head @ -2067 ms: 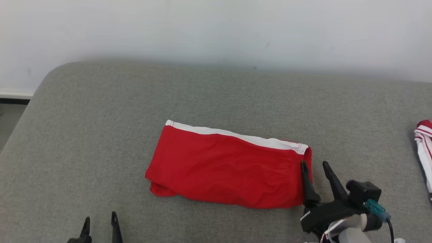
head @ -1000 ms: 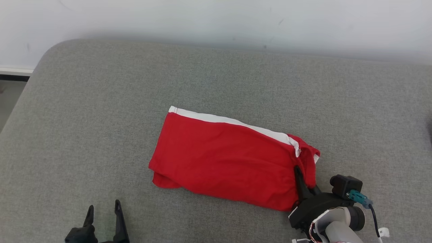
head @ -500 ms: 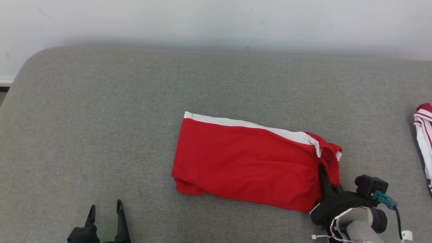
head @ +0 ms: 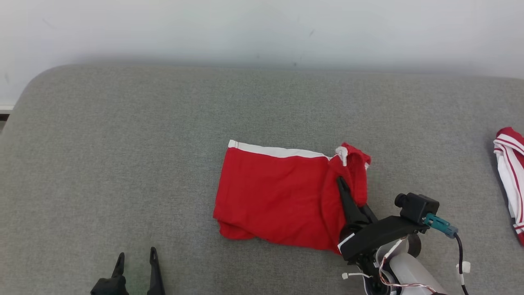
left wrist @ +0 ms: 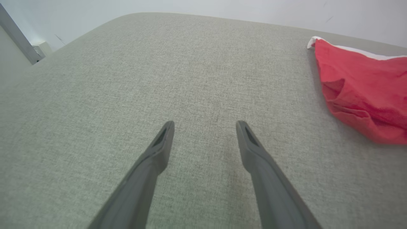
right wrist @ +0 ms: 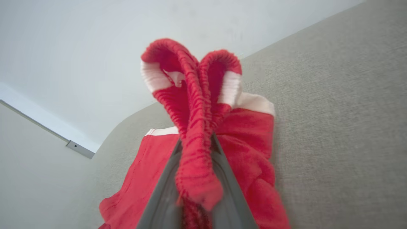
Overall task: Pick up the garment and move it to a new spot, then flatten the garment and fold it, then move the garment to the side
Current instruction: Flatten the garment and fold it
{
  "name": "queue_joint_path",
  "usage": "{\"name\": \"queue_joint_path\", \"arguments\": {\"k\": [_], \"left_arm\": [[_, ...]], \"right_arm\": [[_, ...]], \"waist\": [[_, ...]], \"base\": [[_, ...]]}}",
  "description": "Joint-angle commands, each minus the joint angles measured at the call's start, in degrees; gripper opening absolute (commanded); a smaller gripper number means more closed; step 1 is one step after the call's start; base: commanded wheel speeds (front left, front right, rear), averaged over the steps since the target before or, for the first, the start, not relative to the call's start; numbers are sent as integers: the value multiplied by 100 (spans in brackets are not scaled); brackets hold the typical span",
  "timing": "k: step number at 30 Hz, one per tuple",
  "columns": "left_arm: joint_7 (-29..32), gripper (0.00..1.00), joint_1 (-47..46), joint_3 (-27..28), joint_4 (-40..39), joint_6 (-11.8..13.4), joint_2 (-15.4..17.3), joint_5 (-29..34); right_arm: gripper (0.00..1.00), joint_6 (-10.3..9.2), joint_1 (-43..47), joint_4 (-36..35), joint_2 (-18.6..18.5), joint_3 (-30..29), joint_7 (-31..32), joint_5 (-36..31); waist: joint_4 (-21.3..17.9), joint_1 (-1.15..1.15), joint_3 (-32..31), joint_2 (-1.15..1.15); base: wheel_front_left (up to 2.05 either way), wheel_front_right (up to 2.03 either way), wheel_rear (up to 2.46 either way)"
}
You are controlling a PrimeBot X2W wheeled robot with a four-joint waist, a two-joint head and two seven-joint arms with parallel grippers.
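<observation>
The garment (head: 278, 192) is a pair of red shorts with a white stripe, lying folded on the grey cushion (head: 123, 143). My right gripper (head: 347, 189) is shut on the garment's right end, which stands curled over toward the left. In the right wrist view the ribbed red waistband (right wrist: 195, 127) is pinched between both fingers (right wrist: 165, 197) and rises above them. My left gripper (head: 136, 256) is open at the lower left, well apart from the garment, whose left end (left wrist: 359, 89) shows at the right of the left wrist view.
A second red-and-white piece of clothing (head: 509, 176) lies at the cushion's right edge. A white wall (head: 262, 28) runs behind the cushion. The cushion's rounded corner (head: 28, 86) is at the far left.
My right gripper closed on the garment's right end, then drew it leftward over the rest of the cloth. The camera shifted between frames. The left gripper stayed open.
</observation>
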Motion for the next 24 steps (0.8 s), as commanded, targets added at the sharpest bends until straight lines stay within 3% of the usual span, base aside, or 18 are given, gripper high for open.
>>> {"name": "queue_joint_path", "arguments": {"k": [1, 8, 22, 23, 24], "left_arm": [[-15, 100, 74, -18, 11, 29, -6, -58], [-15, 100, 59, -105, 27, 16, -5, -61], [-15, 100, -1, -250, -6, 57, -6, -109], [-15, 100, 3, -260, -9, 65, -5, -106], [-15, 100, -2, -275, -13, 71, -5, -124]], "right_arm": [[0, -15, 64, -115, -38, 71, 34, 144], [0, -15, -61, -482, -115, 699, 286, 654], [0, -15, -852, 643, 93, 1245, 48, 646], [26, -15, -912, 728, 111, 1258, 17, 655], [60, -15, -958, 794, 122, 1268, -12, 682]], "waist": [[55, 0, -34, 0], [352, 0, -55, 0], [1195, 0, 192, 0], [1233, 0, 204, 0], [1272, 0, 216, 0]], "base": [[0, 0, 0], [0, 0, 0], [0, 0, 0], [0, 0, 0], [0, 0, 0]]}}
